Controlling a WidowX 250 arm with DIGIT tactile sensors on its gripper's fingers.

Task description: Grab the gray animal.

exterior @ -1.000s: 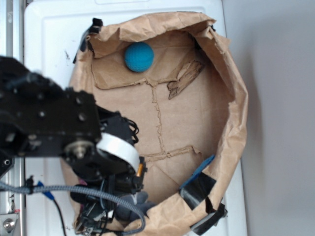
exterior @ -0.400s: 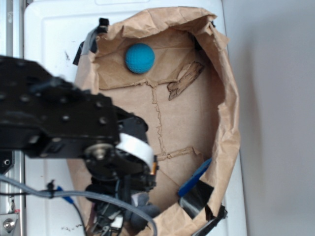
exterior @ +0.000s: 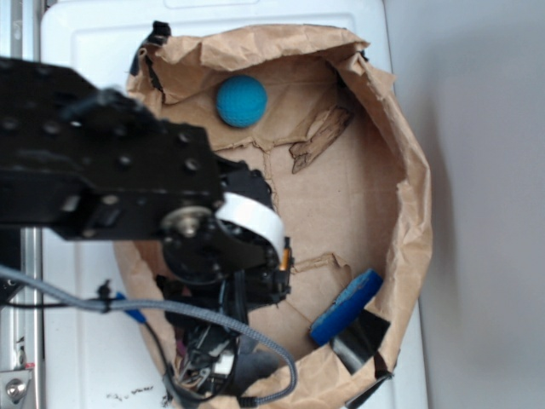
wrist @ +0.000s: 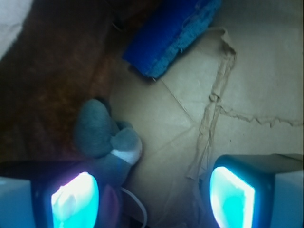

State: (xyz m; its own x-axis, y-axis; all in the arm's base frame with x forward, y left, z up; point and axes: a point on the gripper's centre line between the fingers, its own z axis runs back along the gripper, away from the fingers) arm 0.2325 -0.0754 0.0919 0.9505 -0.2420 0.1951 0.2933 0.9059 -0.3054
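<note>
Lying on creased cardboard, the soft gray animal touches one finger of the wide-spread pincer.

Paper bag lies on desk. Ball at bag's far end, sponge block at near right wall, gray animal left of block, beside left jaw.

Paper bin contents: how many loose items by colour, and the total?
Blue: 2, the ball and the sponge block.
Gray: 1, the plush animal, lying by one gripper finger.
Total: 3.
</note>
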